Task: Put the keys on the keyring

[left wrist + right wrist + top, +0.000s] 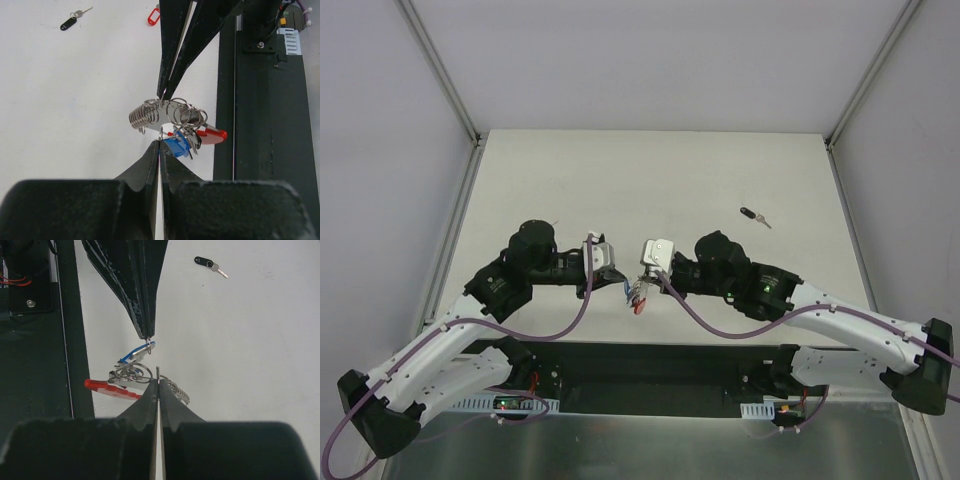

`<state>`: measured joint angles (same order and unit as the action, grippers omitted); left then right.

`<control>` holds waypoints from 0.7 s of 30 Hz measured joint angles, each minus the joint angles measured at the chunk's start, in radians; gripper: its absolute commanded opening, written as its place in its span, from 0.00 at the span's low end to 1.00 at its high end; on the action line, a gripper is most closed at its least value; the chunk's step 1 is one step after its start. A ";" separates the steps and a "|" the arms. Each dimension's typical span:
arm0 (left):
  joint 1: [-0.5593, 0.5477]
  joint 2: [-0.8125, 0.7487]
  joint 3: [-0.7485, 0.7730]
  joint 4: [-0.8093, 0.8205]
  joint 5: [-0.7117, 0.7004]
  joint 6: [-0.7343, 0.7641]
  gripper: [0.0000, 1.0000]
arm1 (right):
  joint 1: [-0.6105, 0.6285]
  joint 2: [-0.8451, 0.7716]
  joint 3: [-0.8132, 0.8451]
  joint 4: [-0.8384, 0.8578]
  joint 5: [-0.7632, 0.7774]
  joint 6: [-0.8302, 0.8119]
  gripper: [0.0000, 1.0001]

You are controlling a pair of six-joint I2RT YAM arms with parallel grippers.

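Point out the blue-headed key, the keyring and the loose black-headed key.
blue-headed key (176, 146), left wrist view, on its blue plastic head.
keyring (212, 135), left wrist view, on its red band.
black-headed key (749, 212), top external view, on its black head.

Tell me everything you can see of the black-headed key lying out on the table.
The black-headed key is small: an oblong black head, plastic by its look, joined to a short silver metal blade, seemingly through a tiny ring. It lies flat and alone on the white table, right of its middle, touching only the tabletop. Its teeth are too small to make out.
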<state>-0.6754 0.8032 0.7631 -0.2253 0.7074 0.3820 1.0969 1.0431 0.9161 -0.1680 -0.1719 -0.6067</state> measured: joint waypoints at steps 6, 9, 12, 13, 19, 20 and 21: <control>0.000 -0.019 -0.010 0.021 0.000 0.000 0.00 | 0.007 0.021 0.000 0.008 -0.008 0.001 0.01; 0.000 -0.026 -0.010 0.030 0.000 0.000 0.00 | 0.009 0.028 0.000 0.008 -0.008 0.001 0.01; 0.000 -0.029 -0.010 0.034 0.000 0.000 0.00 | 0.010 0.034 0.000 0.008 -0.008 0.003 0.01; 0.000 -0.030 -0.010 0.034 0.000 0.000 0.00 | 0.011 0.035 0.000 0.008 -0.008 0.004 0.01; 0.000 -0.033 -0.011 0.035 0.000 0.000 0.00 | 0.018 0.045 0.015 0.011 -0.009 0.004 0.02; 0.000 -0.033 -0.011 0.035 0.000 0.000 0.00 | 0.019 0.047 0.016 0.014 -0.009 0.004 0.01; 0.000 -0.033 -0.011 0.035 0.000 0.000 0.00 | 0.020 0.047 0.017 0.016 -0.009 0.004 0.01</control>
<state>-0.6754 0.7704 0.7525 -0.1902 0.7071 0.3824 1.1168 1.0901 0.9333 -0.1524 -0.1806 -0.6029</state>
